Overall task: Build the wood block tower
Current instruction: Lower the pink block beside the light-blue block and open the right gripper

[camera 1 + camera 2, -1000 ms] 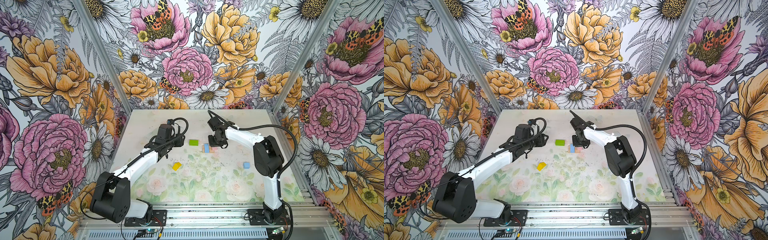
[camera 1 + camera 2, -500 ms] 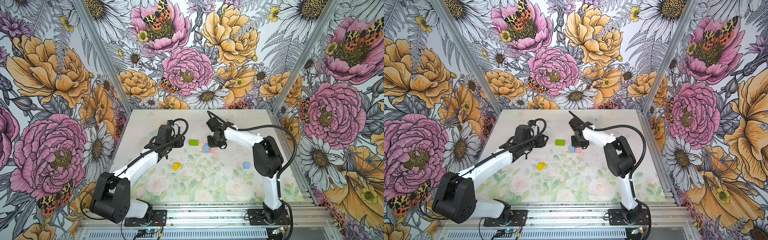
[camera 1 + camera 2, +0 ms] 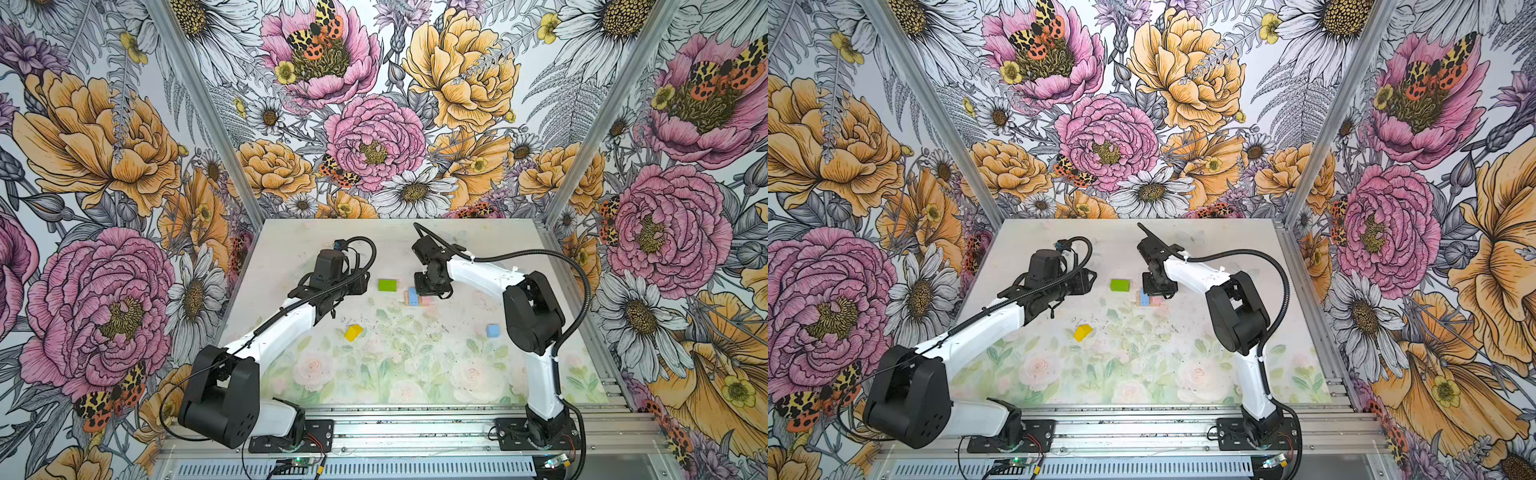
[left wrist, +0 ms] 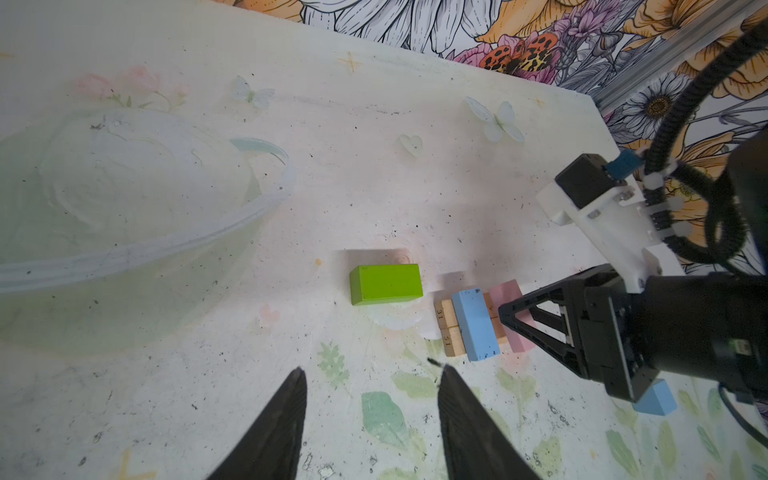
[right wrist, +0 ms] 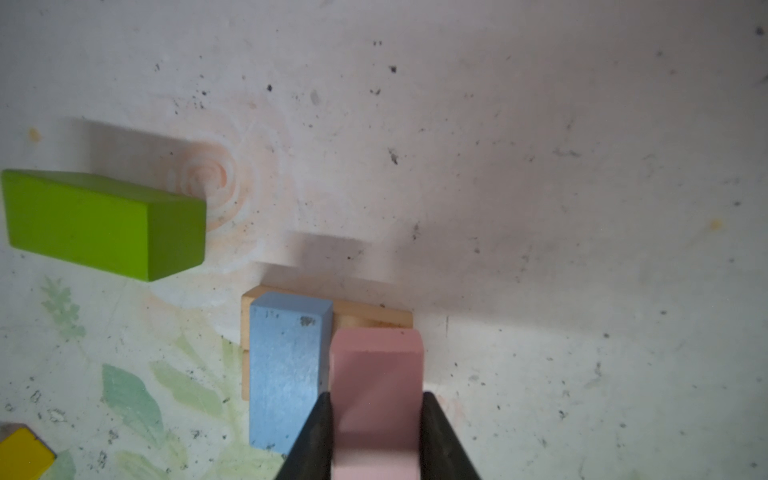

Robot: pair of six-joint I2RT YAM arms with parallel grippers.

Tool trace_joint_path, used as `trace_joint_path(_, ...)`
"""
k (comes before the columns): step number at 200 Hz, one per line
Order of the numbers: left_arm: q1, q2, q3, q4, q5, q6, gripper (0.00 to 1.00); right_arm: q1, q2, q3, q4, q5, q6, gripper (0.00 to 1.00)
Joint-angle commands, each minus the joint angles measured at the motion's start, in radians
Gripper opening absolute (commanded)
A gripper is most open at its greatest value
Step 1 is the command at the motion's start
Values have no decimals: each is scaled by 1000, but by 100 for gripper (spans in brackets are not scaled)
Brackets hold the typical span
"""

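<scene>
Nearest, the yellow roof piece [image 3: 353, 332] and light blue cube [image 3: 493, 330] lie loose on the tabletop [image 3: 395, 249]. Midway, the right pincer [image 5: 376, 399], wrist bent down, has barely shifted, clamped on the pink brick [image 5: 376, 361] beside the light blue brick [image 5: 286, 365] over the tan planks [image 4: 446, 328], so that layer seems nearly seated. Farther, the left pincer [image 4: 372, 370] hovers apart near the green brick [image 4: 386, 282].

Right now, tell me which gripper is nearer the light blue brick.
Right. The right gripper, shut on the pink brick, sits right beside the light blue brick; the left gripper hangs open farther off, beyond the green brick.
</scene>
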Motion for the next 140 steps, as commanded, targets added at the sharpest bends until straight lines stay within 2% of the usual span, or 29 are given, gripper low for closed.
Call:
trace_joint_path(1,7,-25,-15,16,11,18,53,10,14,43,8,9,13,23)
trace_joint_path(34,7,-26,-14,16,10,18,53,13,20,48,8,3,16,25)
trace_joint_path(89,7,-27,-15,14,9,19,53,12,25,54,8,1,18,35)
trace_joint_path(140,7,-26,-15,15,9,20,53,12,27,55,7,-4,20,40)
